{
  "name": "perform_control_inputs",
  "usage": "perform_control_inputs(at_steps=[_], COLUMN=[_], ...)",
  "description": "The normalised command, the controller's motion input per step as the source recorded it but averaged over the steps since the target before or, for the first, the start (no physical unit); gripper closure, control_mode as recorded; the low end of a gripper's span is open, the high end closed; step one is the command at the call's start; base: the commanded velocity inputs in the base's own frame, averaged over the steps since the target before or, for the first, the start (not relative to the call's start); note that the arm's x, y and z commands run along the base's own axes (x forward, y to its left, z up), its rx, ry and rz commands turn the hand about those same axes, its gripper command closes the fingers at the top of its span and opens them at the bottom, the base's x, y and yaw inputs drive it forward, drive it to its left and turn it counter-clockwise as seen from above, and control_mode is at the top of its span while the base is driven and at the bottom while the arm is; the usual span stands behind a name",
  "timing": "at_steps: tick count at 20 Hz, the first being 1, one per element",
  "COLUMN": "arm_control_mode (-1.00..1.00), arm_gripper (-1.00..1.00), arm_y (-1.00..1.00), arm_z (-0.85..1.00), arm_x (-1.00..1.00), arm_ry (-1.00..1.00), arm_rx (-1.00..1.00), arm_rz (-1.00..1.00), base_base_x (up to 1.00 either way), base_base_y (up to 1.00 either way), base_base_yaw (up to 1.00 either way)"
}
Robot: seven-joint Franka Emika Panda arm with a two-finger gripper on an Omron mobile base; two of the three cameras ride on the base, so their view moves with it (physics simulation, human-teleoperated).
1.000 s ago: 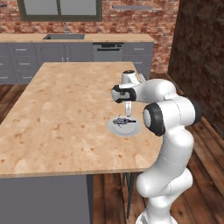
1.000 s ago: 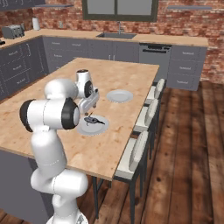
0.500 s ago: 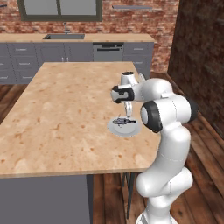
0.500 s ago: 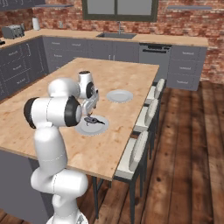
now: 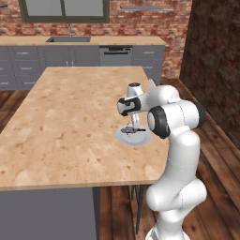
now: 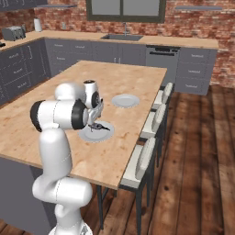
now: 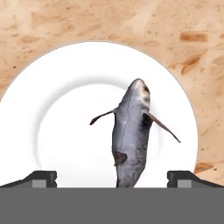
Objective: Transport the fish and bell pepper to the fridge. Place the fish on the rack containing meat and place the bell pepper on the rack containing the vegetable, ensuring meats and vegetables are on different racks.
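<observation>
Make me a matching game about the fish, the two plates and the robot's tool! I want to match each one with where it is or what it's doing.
Things:
1. fish
2. plate under the fish
3. second plate
4. tool

Places or states:
A. bare, farther along the counter toward the sink
B. open, fingertips on either side of the fish's tail end
C. white, on the counter below the tool
D. grey, lying on a white plate

Pairs: 1-D, 2-C, 3-A, 4-B
</observation>
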Motion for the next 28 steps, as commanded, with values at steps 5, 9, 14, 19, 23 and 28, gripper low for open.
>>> perform_control_inputs(at_steps=[5, 9, 14, 19, 23, 28], arm_control_mode=[-1.0, -1.0, -1.0, -1.0, -1.0, -1.0], arm_gripper=[-1.0, -1.0, -1.0, -1.0, -1.0, 1.0], arm_y=[0.17, 0.01, 0.0, 0.0, 0.0, 0.0], arm_z=[-0.22, -0.2, -0.17, -0.25, -0.25, -0.37], arm_x=[0.11, 0.11, 0.1, 0.03, 0.11, 0.0], arm_ry=[-0.01, 0.0, 0.0, 0.0, 0.0, 0.0], arm_rx=[0.0, 0.0, 0.0, 0.0, 0.0, 0.0], arm_rz=[-0.06, -0.05, -0.02, 0.0, 0.0, 0.0], base_base_x=[0.0, 0.0, 0.0, 0.0, 0.0, 0.0], base_base_y=[0.0, 0.0, 0.0, 0.0, 0.0, 0.0], base_base_yaw=[0.0, 0.0, 0.0, 0.0, 0.0, 0.0])
